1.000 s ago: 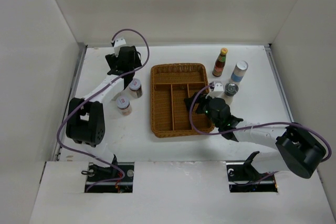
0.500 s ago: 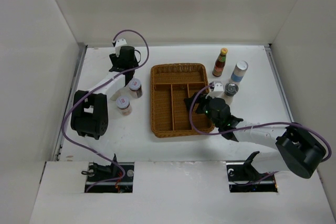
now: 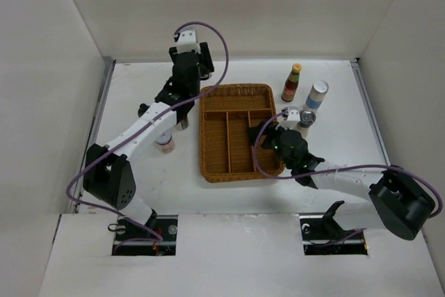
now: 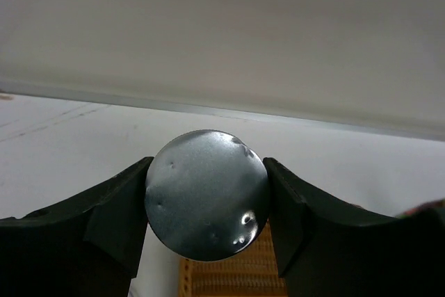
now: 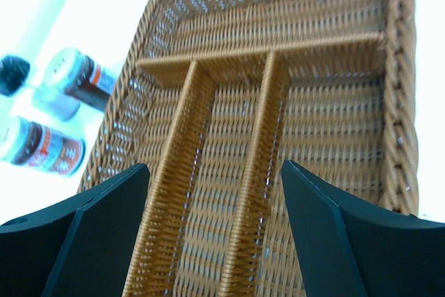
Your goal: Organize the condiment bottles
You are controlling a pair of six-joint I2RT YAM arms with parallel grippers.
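My left gripper [image 4: 207,203] is shut on a silver-topped shaker [image 4: 203,182], whose round metal top fills the gap between the fingers. In the top view that gripper [image 3: 188,80] is raised beside the brown wicker basket's [image 3: 208,145] back left corner. Two brown jars [image 5: 82,81] [image 5: 43,147] and a black cap [image 5: 10,74] show left of the basket. My right gripper [image 3: 268,137] [image 5: 215,231] hangs open over the basket's [image 5: 327,123] dividers, holding nothing. Right of the basket stand a red sauce bottle [image 3: 292,83], a blue-white shaker [image 3: 316,95] and a grey-capped shaker [image 3: 306,117].
White walls close in the table on the left, back and right. The left arm's purple cable [image 3: 215,46] loops above the basket's back left corner. The right arm [image 3: 348,175] lies across the table in front of the basket's right side.
The left gripper has closed on the silver-topped shaker, lifted it off the table and carried it right, toward the basket. The right gripper has stayed over the basket.
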